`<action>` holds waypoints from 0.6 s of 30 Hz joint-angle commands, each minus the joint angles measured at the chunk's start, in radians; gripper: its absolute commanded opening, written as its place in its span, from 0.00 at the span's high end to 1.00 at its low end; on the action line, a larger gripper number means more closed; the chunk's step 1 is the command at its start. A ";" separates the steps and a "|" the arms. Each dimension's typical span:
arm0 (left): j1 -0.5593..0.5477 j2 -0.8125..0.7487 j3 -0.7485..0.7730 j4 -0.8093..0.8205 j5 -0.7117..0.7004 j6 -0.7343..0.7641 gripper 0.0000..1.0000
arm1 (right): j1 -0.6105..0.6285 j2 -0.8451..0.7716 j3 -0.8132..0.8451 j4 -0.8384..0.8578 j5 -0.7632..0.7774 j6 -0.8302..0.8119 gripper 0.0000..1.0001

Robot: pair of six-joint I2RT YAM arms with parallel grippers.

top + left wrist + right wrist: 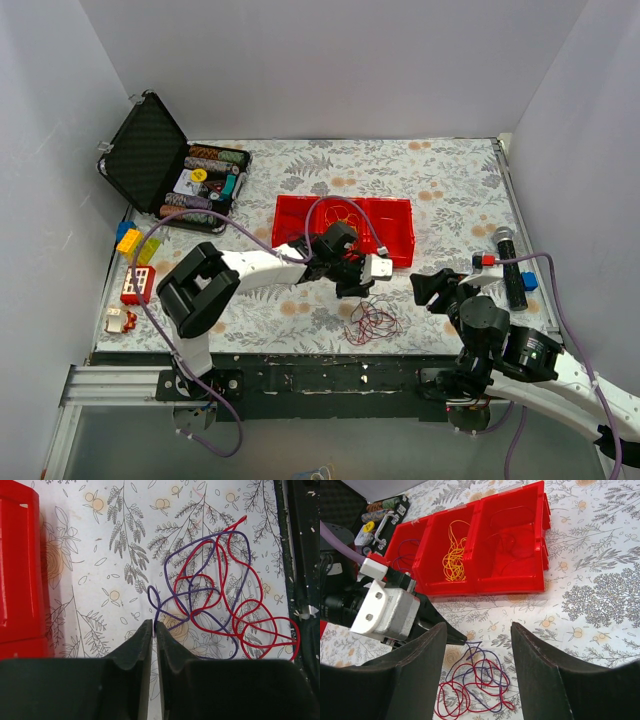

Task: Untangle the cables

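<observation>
Pinching a purple strand (156,611) at the tray-side fringe of the tangle, the left fingers (132,655) are drawn together to a thin slit, with the strand running down into the gap at their tips. The cables (372,322), red and purple loops wound through each other, lie flat on the floral desk (450,190) in the strip between the red tray (485,587) and the black front rail (305,555); the outermost red loop comes close to that rail without crossing it. The right fingers (415,670) stand wide apart above the tangle on its other side, with nothing between them. A bundle of yellow wire (454,555) sits in the tray's middle compartment. Bare cloth stretches to the right of the tray, up to a microphone (512,265) near the desk's right edge.
</observation>
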 commanded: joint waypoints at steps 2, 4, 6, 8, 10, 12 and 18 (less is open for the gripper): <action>-0.015 -0.134 -0.021 0.029 -0.017 -0.051 1.00 | 0.002 0.002 -0.011 0.052 -0.002 -0.017 0.37; -0.018 -0.165 -0.015 0.030 -0.023 -0.097 1.00 | 0.002 0.007 -0.015 0.056 -0.011 -0.023 0.37; -0.020 -0.205 0.008 0.030 -0.027 -0.162 1.00 | 0.002 0.010 -0.019 0.079 -0.031 -0.047 0.34; -0.020 -0.251 0.036 0.021 -0.030 -0.219 1.00 | 0.004 0.007 -0.028 0.125 -0.069 -0.105 0.26; -0.020 -0.301 0.049 0.010 -0.025 -0.248 1.00 | 0.002 0.001 -0.039 0.179 -0.109 -0.159 0.16; -0.020 -0.353 0.057 -0.003 -0.019 -0.266 1.00 | 0.002 -0.002 -0.053 0.246 -0.155 -0.216 0.13; -0.022 -0.456 0.121 -0.062 0.007 -0.292 1.00 | 0.002 0.016 -0.065 0.415 -0.287 -0.343 0.11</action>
